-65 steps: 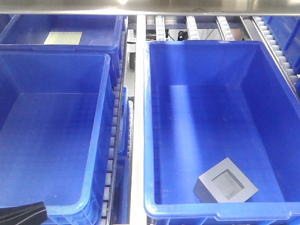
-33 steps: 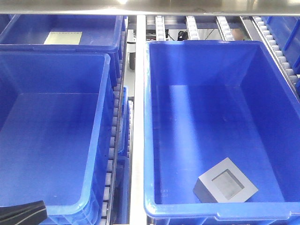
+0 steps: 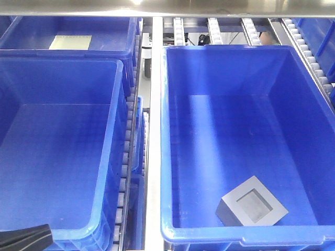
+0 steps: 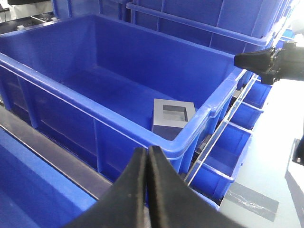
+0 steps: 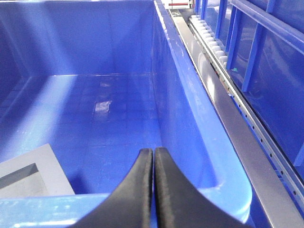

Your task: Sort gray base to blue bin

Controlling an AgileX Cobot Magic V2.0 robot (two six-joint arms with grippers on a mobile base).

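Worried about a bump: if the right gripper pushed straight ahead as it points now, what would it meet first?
Probably the blue bin's near rim, just ahead of the shut right gripper; the gray base sits off to the left.

In the front view the blue bin (image 3: 246,141) loses the outer wall below its 6 o'clock rim and part of its 3 o'clock wall to the frame, the neighbouring crate (image 3: 57,146) is cut at 9 o'clock, and a dark object (image 3: 26,238) at 7 o'clock shows too little to identify; a pale sheet (image 3: 70,42) in the crate at 11 o'clock is too small to read. In the right wrist view the gray base (image 5: 33,173) is cut off at 9 o'clock and hidden low down behind the bin's near rim. In the left wrist view its lower part sits behind the rim, and another dark object (image 4: 268,61) at 3 o'clock runs off the edge.
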